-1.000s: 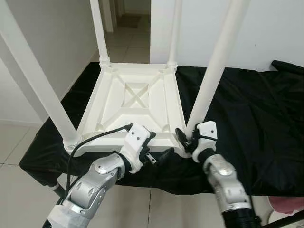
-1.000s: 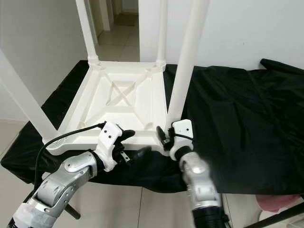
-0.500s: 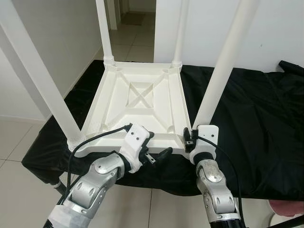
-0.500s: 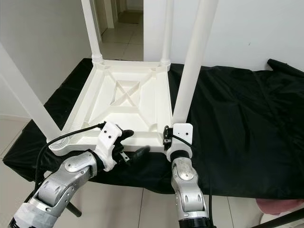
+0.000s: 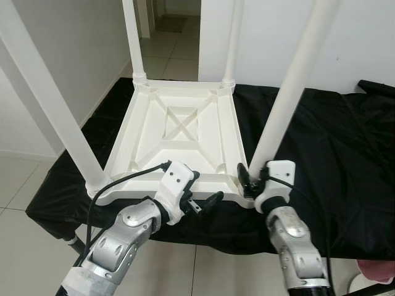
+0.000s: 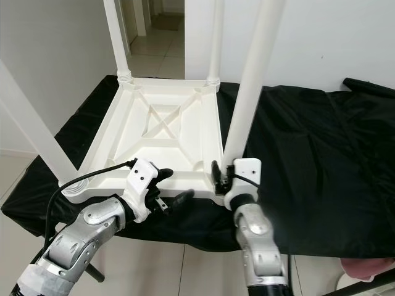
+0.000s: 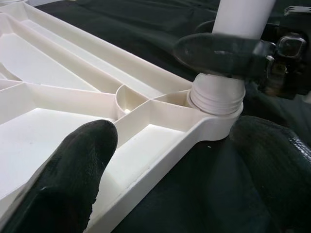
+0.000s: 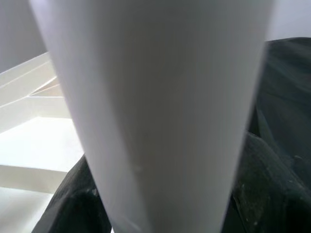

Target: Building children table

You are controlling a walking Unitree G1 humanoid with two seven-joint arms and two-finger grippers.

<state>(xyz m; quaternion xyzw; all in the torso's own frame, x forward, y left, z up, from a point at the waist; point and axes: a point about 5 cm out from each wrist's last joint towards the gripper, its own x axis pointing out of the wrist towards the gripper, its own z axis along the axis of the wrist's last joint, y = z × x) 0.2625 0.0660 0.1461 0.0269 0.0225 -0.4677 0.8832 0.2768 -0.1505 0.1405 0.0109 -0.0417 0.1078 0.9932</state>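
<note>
Gripping the near table leg [image 5: 281, 117], the right claw [image 5: 250, 182] has swung rightward; left claw [image 5: 199, 200] stays open.

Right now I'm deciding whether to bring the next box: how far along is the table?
All four legs stand in the upturned tabletop. The right gripper clamps the near right leg at its base; the left gripper brackets that near edge. Flipping it upright remains.

My jaws straddle a white table leg [image 8: 160, 111], a black finger [image 8: 262, 189] on each side; the ribbed white tabletop underside [image 8: 34, 141] lies behind.
</note>
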